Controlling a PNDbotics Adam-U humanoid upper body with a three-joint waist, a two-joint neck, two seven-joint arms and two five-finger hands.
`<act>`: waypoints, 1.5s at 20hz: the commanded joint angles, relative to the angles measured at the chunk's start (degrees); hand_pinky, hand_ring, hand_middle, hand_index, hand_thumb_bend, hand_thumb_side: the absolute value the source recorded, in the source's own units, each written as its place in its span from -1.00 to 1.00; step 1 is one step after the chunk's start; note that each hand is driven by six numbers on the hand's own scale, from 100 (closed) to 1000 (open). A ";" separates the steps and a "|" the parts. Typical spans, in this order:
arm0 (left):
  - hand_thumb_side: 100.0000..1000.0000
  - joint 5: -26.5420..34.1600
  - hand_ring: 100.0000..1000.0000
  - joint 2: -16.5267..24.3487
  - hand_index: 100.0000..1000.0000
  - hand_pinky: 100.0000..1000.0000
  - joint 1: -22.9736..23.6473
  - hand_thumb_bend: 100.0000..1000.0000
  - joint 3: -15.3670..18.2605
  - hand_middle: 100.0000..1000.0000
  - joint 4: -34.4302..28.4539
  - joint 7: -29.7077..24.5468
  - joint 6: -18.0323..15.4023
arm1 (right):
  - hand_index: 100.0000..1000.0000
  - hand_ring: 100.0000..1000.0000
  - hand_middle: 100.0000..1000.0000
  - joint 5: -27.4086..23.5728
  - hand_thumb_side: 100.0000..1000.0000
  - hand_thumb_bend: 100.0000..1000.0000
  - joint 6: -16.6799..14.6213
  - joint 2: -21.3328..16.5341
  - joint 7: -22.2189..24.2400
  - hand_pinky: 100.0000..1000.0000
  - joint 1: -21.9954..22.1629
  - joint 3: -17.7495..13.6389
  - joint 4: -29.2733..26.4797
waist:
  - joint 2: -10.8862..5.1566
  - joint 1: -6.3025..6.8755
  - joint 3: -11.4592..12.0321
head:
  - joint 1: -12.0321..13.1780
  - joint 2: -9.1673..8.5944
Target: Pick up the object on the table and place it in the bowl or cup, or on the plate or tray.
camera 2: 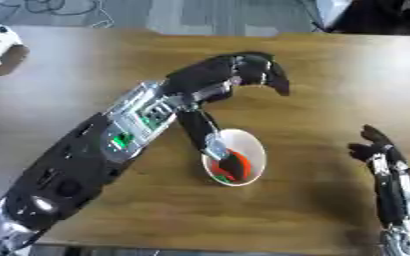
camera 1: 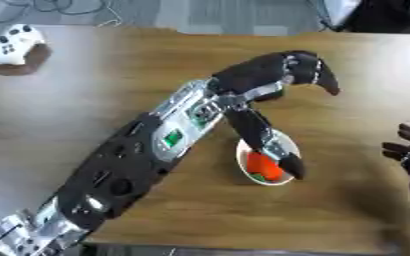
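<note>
A small white bowl (camera 2: pixel 257 146) stands on the wooden table, right of centre. Inside it lies an orange-red object (camera 1: pixel 261 164) with a bit of green at its lower end. My left hand (camera 1: pixel 263 75) hovers over and just behind the bowl. Its fingers (camera 1: pixel 312 71) droop relaxed toward the right and hold nothing. Its thumb (camera 1: pixel 263 134) stretches down across the bowl's rim, partly covering the object. At the right edge, my right hand (camera 2: pixel 372 148) rests open with its fingers up, apart from the bowl.
A white game controller (camera 1: pixel 12 44) sits at the table's far left corner. Beyond the far edge there is grey floor with cables. My left forearm (camera 1: pixel 147 150) crosses the table's left half diagonally.
</note>
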 commanded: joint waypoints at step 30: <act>1.00 -19.01 1.00 8.39 1.00 0.35 24.70 -0.16 19.39 0.98 -8.58 7.72 18.58 | 0.87 1.00 1.00 37.10 0.11 -1.00 -14.13 -2.89 11.40 0.91 -5.68 1.49 -11.91 | -0.01 0.80 9.61 | 0.26 -2.09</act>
